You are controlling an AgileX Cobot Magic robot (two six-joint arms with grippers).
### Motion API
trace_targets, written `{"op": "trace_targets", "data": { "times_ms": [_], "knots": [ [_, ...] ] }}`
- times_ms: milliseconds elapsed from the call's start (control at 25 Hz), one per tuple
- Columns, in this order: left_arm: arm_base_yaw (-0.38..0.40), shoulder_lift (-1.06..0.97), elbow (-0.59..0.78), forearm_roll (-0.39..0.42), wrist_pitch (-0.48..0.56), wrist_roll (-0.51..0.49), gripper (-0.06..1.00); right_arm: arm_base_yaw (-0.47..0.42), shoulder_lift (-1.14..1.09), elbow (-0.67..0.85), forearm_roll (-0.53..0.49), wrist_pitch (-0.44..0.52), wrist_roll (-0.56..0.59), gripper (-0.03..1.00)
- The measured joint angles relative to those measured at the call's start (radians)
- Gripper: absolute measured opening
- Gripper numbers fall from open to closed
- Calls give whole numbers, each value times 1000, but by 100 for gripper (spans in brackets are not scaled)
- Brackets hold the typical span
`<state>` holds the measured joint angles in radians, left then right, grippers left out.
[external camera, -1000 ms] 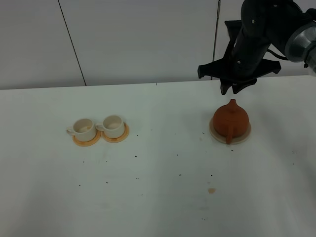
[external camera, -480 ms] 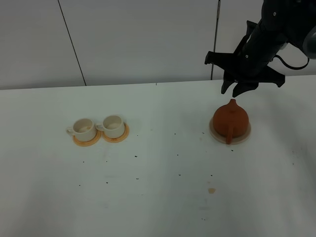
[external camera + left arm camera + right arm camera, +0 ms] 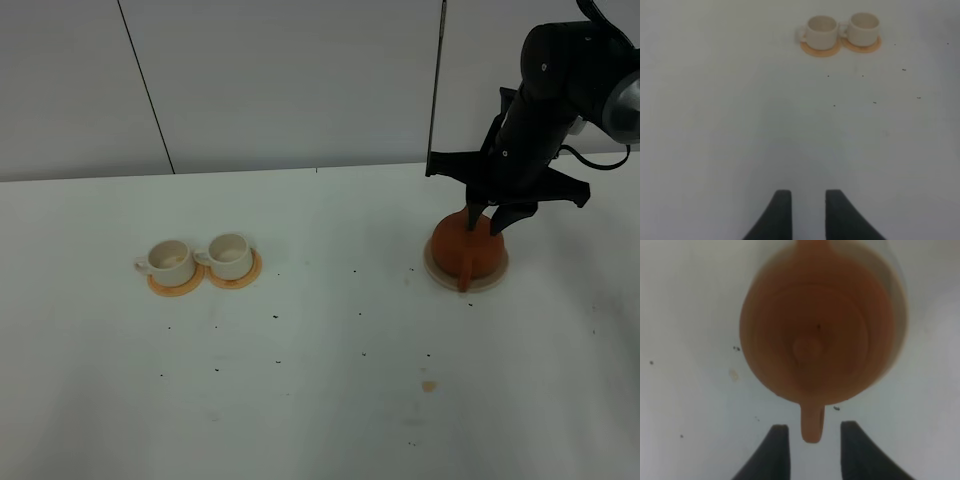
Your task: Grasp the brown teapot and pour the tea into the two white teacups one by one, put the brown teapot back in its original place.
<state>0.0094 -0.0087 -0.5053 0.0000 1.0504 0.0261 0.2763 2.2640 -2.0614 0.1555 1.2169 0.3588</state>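
Down comes the right gripper [image 3: 490, 218]! A moment ago it hung above and behind the brown clay teapot [image 3: 455, 250]; now it sits right over the pot, its dark fingers overlapping the upper body in the high view. The teapot itself has not budged. It stands upright on its pale beige saucer [image 3: 488, 284], on the right side of the white bench [image 3: 320, 400].

From the right wrist we look straight down on the lid knob [image 3: 807, 347], though the picture is soft and blurred. The gripper's two fingertips stand apart, one on each side of the slim handle [image 3: 812, 425], which we see edge-on. Bench shows on both sides of that handle, so the gripper is open and straddling it, not yet clamped.

On the left of the bench, well apart from the pot, the first white teacup [image 3: 170, 258] and the second white teacup [image 3: 230, 255] stand side by side. Each rests on an orange coaster [image 3: 176, 291], its little handle pointing left. We cannot tell whether they hold tea.

In its own wrist view the left gripper [image 3: 804, 215] is over the bench with a gap between its fingertips, open and empty, the cups far ahead of it. Small dark specks [image 3: 276, 316] dot the bench, and a faint brownish stain [image 3: 429, 385] lies in front of the saucer.
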Motion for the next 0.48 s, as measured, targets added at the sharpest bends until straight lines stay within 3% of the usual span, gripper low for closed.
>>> {"op": "trace_targets", "data": {
  "times_ms": [240, 480],
  "knots": [
    [0, 0, 0, 0, 0, 0, 24, 5, 0, 3, -18, -1, -7, 24],
    [0, 0, 0, 0, 0, 0, 24, 43, 0, 4, -36, -1, -89, 26]
  ]
}}
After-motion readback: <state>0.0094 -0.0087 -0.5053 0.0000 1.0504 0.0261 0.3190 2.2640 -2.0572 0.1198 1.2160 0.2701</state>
